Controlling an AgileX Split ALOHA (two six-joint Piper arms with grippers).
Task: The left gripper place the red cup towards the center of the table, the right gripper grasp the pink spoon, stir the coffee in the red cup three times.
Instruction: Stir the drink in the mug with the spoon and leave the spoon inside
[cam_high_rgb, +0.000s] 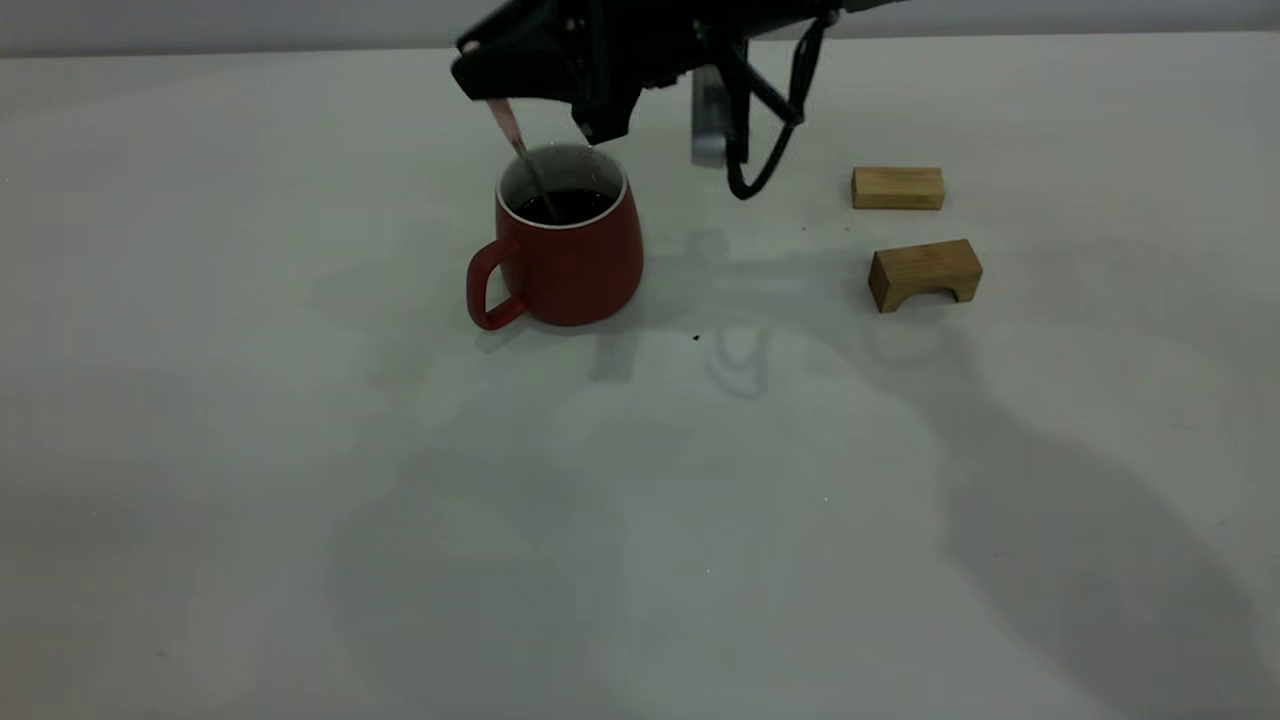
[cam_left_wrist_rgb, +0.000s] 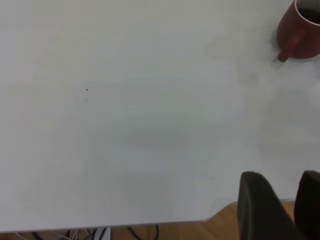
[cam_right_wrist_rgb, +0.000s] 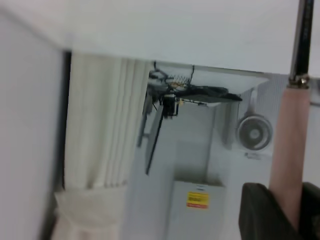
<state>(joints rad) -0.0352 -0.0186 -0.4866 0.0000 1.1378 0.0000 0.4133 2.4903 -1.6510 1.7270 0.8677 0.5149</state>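
Exterior view is showing the right end effector hanging over the far middle of the table, its looping black cable dangling beside it. Its fingers are pinching the pink spoon by the pale handle, and the spoon is slanting down so that its grey neck is dipping into the red cup. The bowl of the spoon is sitting somewhere in the coffee, though the dark liquid is hiding it, so its exact spot is hard to tell. The red cup is standing upright toward the far edge of the table, about midway along it, with its handle turned toward the left edge and the near side. Two wooden blocks are lying well apart from the cup, nearer the right edge, one flat and one arched.

Right wrist view is showing the pink handle running up between the dark fingers, with the metal neck above it.

Left wrist view is showing the left end effector hovering at the table's edge, far from the red cup; two dark fingers are standing slightly apart with nothing between them.
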